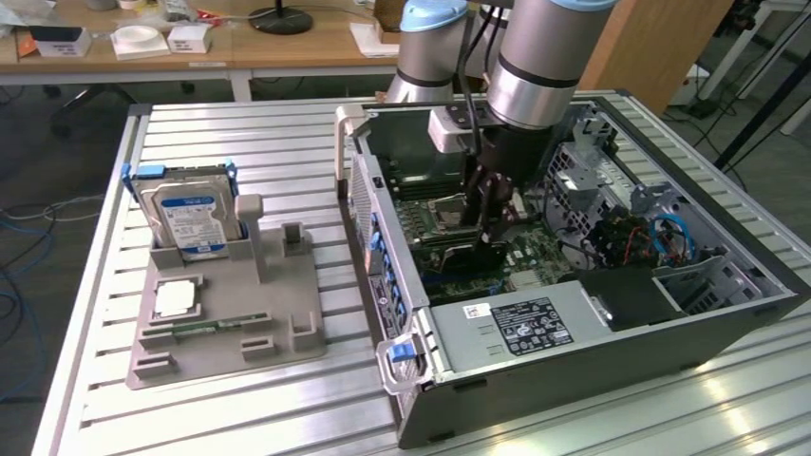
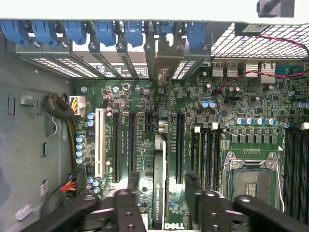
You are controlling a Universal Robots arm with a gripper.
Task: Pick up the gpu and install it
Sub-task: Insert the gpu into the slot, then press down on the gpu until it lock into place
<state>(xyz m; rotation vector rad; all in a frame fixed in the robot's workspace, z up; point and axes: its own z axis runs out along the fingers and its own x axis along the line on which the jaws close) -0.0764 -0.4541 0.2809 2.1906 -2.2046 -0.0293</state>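
Inside the open computer case (image 1: pixel 709 313), gripper (image 2: pixel 161 181) low over the motherboard (image 2: pixel 231 111), gpu (image 2: pixel 158 186) standing on edge in a slot, between the two parted fingers (image 2: pixel 133 186), touching neither.

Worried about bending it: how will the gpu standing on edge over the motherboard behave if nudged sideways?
The gpu is a thin circuit board, so probably stiff and light. Standing on its narrow edge between the fingers of the claw, it would likely tilt rather than slide. Whether it is fully seated I cannot tell.
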